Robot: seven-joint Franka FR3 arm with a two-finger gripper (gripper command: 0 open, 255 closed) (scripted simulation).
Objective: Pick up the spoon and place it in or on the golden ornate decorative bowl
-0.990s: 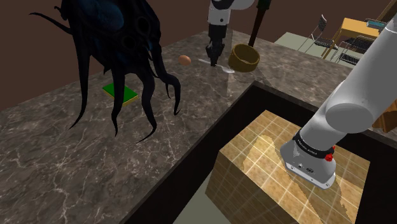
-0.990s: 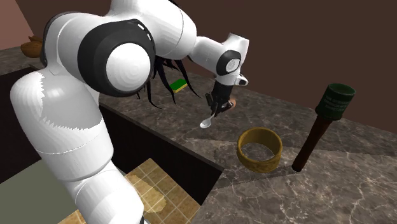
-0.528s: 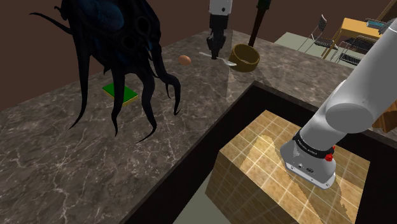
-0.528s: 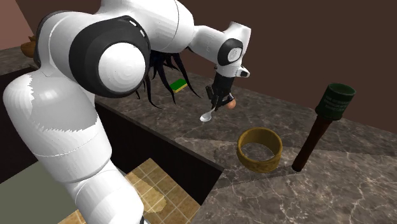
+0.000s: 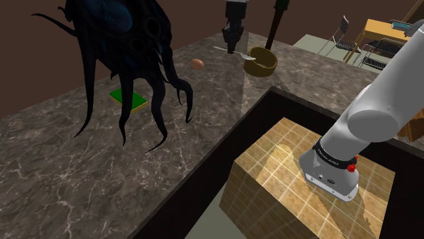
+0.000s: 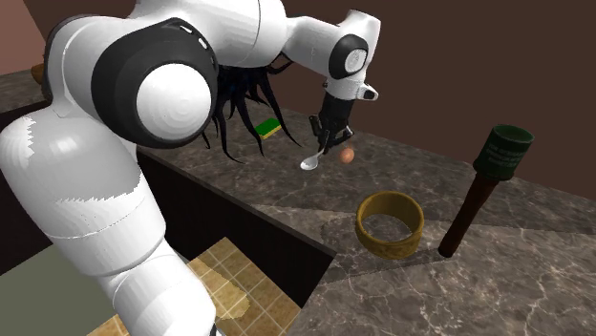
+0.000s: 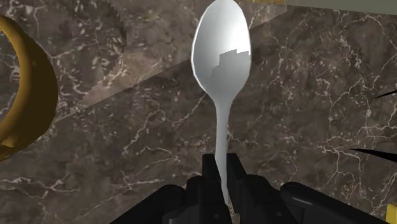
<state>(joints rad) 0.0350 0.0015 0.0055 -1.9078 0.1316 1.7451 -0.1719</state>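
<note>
While claw (image 7: pixel 221 170) clamps spoon (image 7: pixel 220 57) above counter (image 6: pixel 535 286), bowl (image 6: pixel 387 246) rim apart.

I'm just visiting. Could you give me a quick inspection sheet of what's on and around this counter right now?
Surface: dark marbled counter.
Job's things: pale spoon clasped by its handle, in the air; golden bowl upright on the counter, nothing in it.
Clutter: brown egg-shaped thing, green pad, black tentacled figure, dark green-topped club.
Gripper: shut on the spoon.
Cables: nothing seen.
Surroundings: tiled stand beside the counter; table and chairs far off.
</note>
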